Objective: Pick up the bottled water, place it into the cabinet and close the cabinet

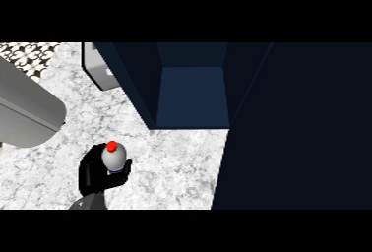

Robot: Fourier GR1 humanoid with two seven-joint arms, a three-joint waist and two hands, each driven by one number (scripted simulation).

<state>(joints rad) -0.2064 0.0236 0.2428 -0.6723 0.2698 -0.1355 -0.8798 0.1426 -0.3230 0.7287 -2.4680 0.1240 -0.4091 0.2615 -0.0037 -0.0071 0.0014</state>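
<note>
While the fingers of the left hand (96, 174) are curled around the bottled water (113, 158), the open cabinet (193, 96) stands well beyond them, up and right. If the bottle tilts during the reach, it could hit the cabinet door (291, 128) or wall. The right hand is not visible.

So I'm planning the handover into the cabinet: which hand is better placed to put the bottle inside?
Left. The left hand is already curled round the bottle, just in front of the open cabinet. The right hand does not show at all.
</note>
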